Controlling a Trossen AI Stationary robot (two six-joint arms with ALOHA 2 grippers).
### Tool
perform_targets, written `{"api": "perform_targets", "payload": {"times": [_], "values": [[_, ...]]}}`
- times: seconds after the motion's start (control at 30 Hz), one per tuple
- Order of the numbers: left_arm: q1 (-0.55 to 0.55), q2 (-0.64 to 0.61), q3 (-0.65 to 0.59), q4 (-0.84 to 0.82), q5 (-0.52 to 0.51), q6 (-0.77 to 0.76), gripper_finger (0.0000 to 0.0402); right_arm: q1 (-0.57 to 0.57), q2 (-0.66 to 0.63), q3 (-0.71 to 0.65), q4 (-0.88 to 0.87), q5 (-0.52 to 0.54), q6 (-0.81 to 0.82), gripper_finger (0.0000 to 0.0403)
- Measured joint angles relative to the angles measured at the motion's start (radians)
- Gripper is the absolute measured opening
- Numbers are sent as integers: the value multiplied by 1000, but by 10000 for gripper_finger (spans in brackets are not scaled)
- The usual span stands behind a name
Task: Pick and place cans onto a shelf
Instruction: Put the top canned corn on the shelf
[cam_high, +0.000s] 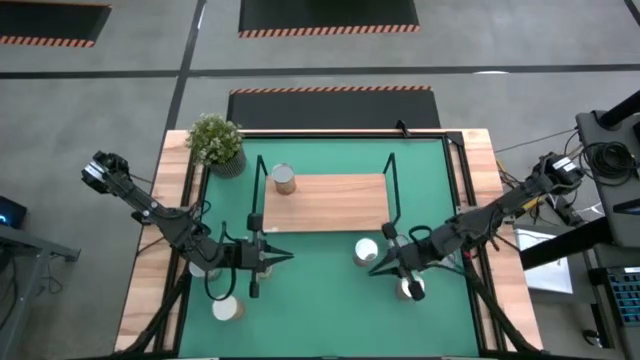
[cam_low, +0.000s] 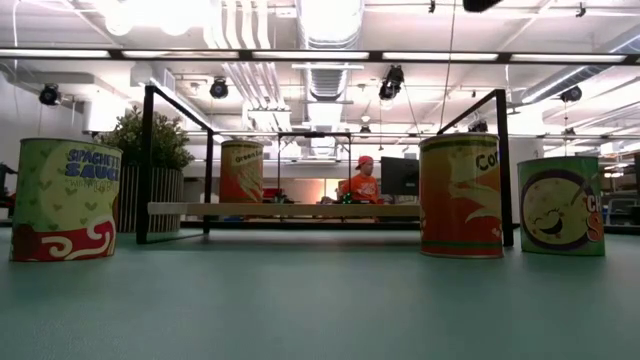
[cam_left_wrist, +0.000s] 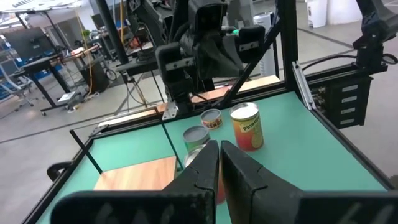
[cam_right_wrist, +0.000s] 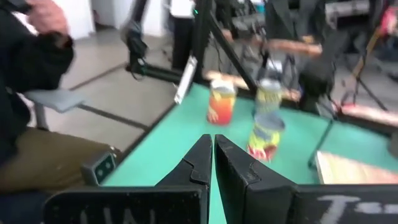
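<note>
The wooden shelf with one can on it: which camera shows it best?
The high view: the whole shelf shows from above, with one can at a back corner. The low view sees it edge-on. The left wrist view catches a corner, the right wrist view an edge.

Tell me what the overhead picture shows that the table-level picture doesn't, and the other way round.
Only the overhead view shows both arms, the left claw and right claw, both shut and empty over the green mat, with nearby cans seen only as round lids.

Only the table-level view shows the can labels, such as the spaghetti sauce can, and a person in red in the room behind.

Both show the wooden shelf with one can on it, and the potted plant.
</note>
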Motion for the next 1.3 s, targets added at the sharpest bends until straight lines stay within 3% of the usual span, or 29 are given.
{"api": "perform_targets", "payload": {"times": [0.27, 0.5, 0.63, 0.83, 1.03, 1.2, 1.3], "values": [[0, -3, 19, -2, -2, 76, 0, 0, 89, 168, -256, 37, 74, 9], [0, -3, 84, -41, -3, 81, 0, -1, 170, 378, -656, 231, 197, 9], [0, -3, 84, -51, -3, 94, 0, 0, 213, 479, -847, 245, 229, 9], [0, -3, 84, -55, -2, 96, 0, 6, 255, 488, -814, 262, 151, 9], [0, -3, 84, -54, -2, 96, 0, 2, 264, 355, -620, 272, 33, 9], [0, -3, 84, -53, -2, 93, 0, -29, 224, 302, -580, 397, 23, 9], [0, -3, 84, -53, -2, 89, 0, -55, 210, 297, -580, 401, 19, 9]]}}
